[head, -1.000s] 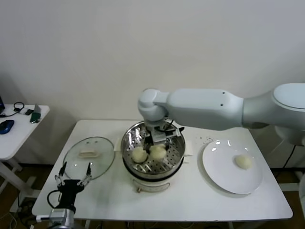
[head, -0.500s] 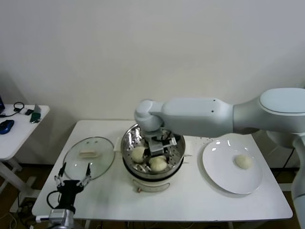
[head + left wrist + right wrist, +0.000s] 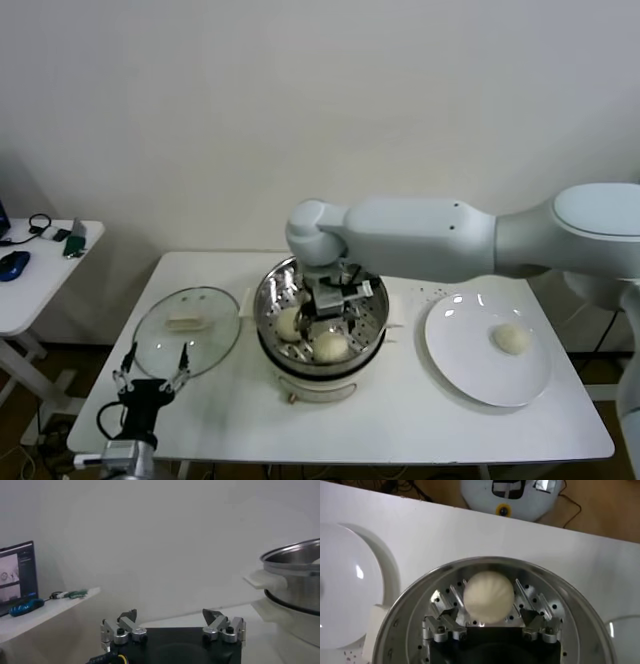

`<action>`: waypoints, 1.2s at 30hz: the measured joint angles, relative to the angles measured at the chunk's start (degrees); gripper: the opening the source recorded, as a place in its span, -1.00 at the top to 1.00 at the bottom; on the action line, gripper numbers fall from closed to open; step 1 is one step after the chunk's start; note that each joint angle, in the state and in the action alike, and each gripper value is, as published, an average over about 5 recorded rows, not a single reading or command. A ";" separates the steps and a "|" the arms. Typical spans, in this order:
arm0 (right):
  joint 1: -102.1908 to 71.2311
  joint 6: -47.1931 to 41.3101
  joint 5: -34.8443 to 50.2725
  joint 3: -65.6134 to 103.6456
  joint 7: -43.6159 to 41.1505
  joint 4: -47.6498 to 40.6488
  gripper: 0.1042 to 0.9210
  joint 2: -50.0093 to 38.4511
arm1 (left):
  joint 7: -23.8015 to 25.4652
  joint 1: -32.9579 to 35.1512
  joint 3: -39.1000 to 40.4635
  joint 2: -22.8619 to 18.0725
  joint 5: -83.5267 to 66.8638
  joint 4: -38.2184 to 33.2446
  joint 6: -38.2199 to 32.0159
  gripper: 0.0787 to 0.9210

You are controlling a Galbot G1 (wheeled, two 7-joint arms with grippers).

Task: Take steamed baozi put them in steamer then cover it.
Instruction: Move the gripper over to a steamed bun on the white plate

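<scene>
The steamer (image 3: 372, 322) stands mid-table with two baozi in it, one at its left (image 3: 290, 322) and one at its front (image 3: 331, 346). My right gripper (image 3: 337, 300) hangs open just above the tray. In the right wrist view the front baozi (image 3: 488, 596) lies on the perforated tray (image 3: 540, 602) between my spread fingers (image 3: 445, 616), with my gripper (image 3: 488, 616) apart from it. A third baozi (image 3: 511, 339) lies on the white plate (image 3: 470, 365). A fourth does not show. The cover (image 3: 187, 328) lies flat at the left. My left gripper (image 3: 150, 371) is parked open at the table's front left.
A small side table (image 3: 30, 270) with a mouse and cables stands to the far left. The left wrist view shows my open left gripper (image 3: 170, 617) and the steamer's wall and handle (image 3: 295, 580). The plate also shows in the right wrist view (image 3: 345, 605).
My right gripper lowered a baozi to the steamer's front, let it go, and still hangs just above it. The left arm has not moved.
</scene>
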 measured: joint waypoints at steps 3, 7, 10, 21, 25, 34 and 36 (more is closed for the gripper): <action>1.14 -0.67 0.12 1.25 0.61 0.22 -0.76 -2.06 | -0.03 -0.03 0.16 0.00 0.00 -0.14 -0.01 -0.77; 2.89 -3.18 1.30 1.90 2.32 -0.04 -0.76 -6.21 | -0.05 -0.22 0.36 0.13 -0.02 -0.28 -0.06 -0.77; 4.46 -6.75 3.53 1.17 4.58 -0.44 -0.76 -10.11 | -0.04 -0.37 0.52 0.31 -0.12 -0.30 -0.14 -0.77; 6.98 -24.61 12.34 -4.97 11.77 -1.69 -0.76 -27.29 | -0.01 -0.94 1.37 0.34 0.04 -0.19 -0.20 -0.77; 6.04 -29.51 12.54 -6.17 13.31 -2.49 -0.76 -33.32 | 0.06 -0.35 1.12 0.09 0.03 -0.22 -0.48 -0.77; -2.94 -34.13 9.70 -2.99 13.90 -6.85 -0.76 -42.22 | 0.02 0.41 0.64 -0.37 0.14 -0.14 -0.70 -0.77; -5.95 -34.27 8.74 -0.88 13.74 -8.38 -0.76 -43.03 | -0.05 0.45 0.61 -0.54 0.32 -0.19 -0.66 -0.77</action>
